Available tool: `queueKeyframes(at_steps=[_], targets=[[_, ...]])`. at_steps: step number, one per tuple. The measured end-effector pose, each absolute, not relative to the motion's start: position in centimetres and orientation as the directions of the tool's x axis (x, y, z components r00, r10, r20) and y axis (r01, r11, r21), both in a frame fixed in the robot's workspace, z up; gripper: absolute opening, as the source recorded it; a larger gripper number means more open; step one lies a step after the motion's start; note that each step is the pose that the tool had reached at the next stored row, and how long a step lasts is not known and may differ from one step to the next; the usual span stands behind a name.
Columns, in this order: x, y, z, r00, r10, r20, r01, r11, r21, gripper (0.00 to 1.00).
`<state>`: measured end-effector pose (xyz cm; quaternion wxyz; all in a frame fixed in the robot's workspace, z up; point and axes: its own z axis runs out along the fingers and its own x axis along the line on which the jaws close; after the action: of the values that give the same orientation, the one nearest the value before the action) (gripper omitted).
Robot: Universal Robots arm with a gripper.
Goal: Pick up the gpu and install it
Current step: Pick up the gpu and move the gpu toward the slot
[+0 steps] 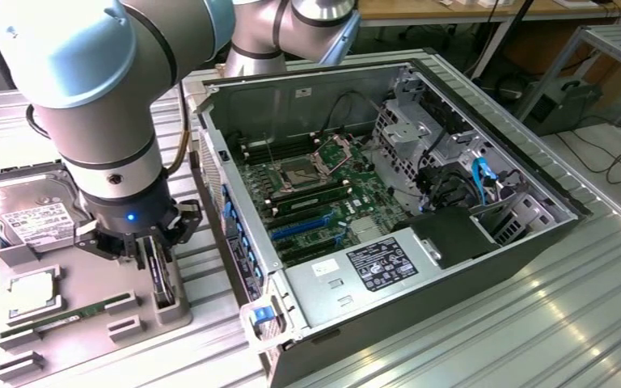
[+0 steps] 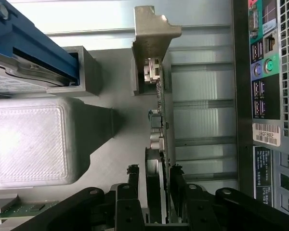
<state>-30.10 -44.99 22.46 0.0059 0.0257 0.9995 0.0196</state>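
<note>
The gripper (image 1: 143,246) is straddling the gpu (image 1: 162,283) with fingers parted and a gap showing on one side, while the card is standing edgewise in its tray (image 1: 106,323) slot beside the computer case (image 1: 451,299) — lifting and installing not yet done.

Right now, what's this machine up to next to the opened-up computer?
A robot arm is working on fitting a graphics card into the open computer. Its gripper is down over the card, which stands on edge in a slot of the grey holder tray beside the computer, on the exterior view's left. The card is not lifted out yet, so nothing is installed. A hard drive and a memory stick sit in the same tray.
</note>
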Motion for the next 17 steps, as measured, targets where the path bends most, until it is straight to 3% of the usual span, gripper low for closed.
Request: queueKeyframes(at_steps=[3,12,17], targets=[[-30.1,-45.0,22.5,-0.999,0.052,-0.011,0.051,0.998,0.04,0.27],[-30.1,-45.0,22.5,-0.999,0.052,-0.011,0.051,0.998,0.04,0.27],[-30.1,-45.0,29.3,-0.999,0.052,-0.008,0.051,0.998,0.039,0.27]])
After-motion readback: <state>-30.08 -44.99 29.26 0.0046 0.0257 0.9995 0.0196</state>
